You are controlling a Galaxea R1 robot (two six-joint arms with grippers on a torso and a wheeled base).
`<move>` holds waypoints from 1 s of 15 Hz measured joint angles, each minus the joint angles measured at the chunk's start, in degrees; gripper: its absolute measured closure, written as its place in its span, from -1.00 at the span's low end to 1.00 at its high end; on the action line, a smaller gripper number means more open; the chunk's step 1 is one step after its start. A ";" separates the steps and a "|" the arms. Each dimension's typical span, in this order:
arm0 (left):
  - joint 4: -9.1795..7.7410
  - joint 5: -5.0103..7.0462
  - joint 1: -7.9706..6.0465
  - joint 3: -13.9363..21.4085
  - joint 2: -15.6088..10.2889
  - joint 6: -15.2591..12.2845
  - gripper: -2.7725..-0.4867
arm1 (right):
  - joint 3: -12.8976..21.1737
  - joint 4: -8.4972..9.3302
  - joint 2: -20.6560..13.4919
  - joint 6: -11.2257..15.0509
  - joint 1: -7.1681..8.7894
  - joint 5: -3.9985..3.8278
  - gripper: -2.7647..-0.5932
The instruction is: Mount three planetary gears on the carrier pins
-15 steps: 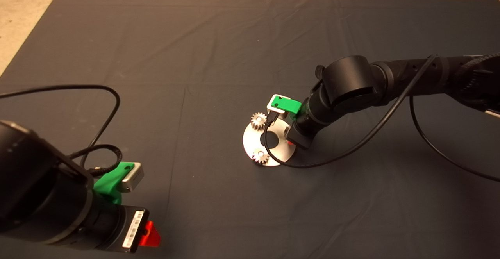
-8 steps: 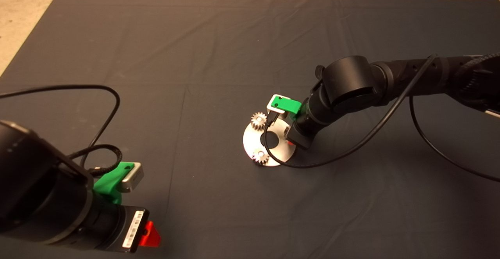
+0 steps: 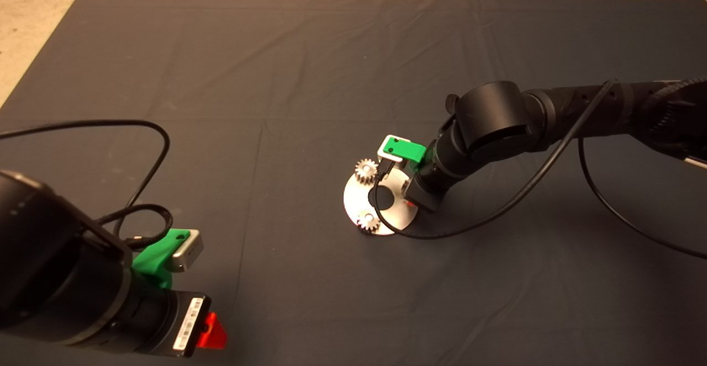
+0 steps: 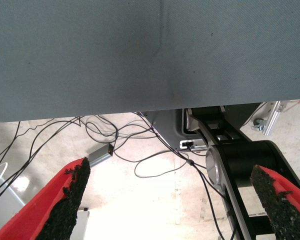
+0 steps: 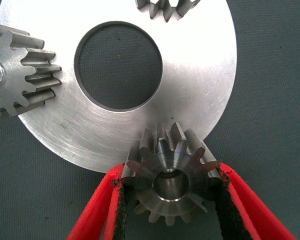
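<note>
We judge that we are on the last of 3 installs. Our right gripper (image 5: 170, 200) is down at the near-right edge of the flat round silver metal disc with the central hole (image 5: 200, 85), its red fingers (image 5: 97, 210) clamped on the flanks of a small silvery-grey toothed metal gear (image 5: 171, 180). Through this third gear's bore we see only a dark hollow, not the carrier pin's top, so whether the gear is started on its pin we cannot tell.

In the head view, 2 other small silvery-grey gears are on the disc (image 3: 393, 219): the far gear (image 3: 365, 169) and the near gear (image 3: 368, 221).

Our left gripper (image 4: 170, 200) waits at the mat's (image 3: 276, 68) lower left corner, fingers spread wide and holding nothing, its camera looking past the mat's edge at cables on the floor.

Next we would need the gear pressed straight down without tilt, then the fingers spread evenly and lifted straight up so it isn't dragged off.
</note>
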 joint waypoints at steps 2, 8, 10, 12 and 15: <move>0.00 0.00 -0.01 0.00 0.00 0.02 -0.59 | 0.00 0.00 -0.24 0.00 -0.19 0.11 0.58; 0.00 0.00 -0.01 0.00 0.00 0.00 -0.59 | -0.01 -0.02 -0.22 0.00 -0.20 0.09 0.55; 0.00 0.00 -0.01 0.00 0.00 0.00 -0.59 | 0.00 -0.01 -0.20 0.00 -0.19 0.11 0.48; 0.00 0.00 0.00 0.00 -0.01 0.00 -0.59 | 0.00 -0.01 -0.15 0.00 -0.19 0.01 0.48; 0.00 0.00 0.00 0.00 -0.01 0.01 -0.59 | 0.00 0.00 -0.06 0.00 -0.19 0.00 0.37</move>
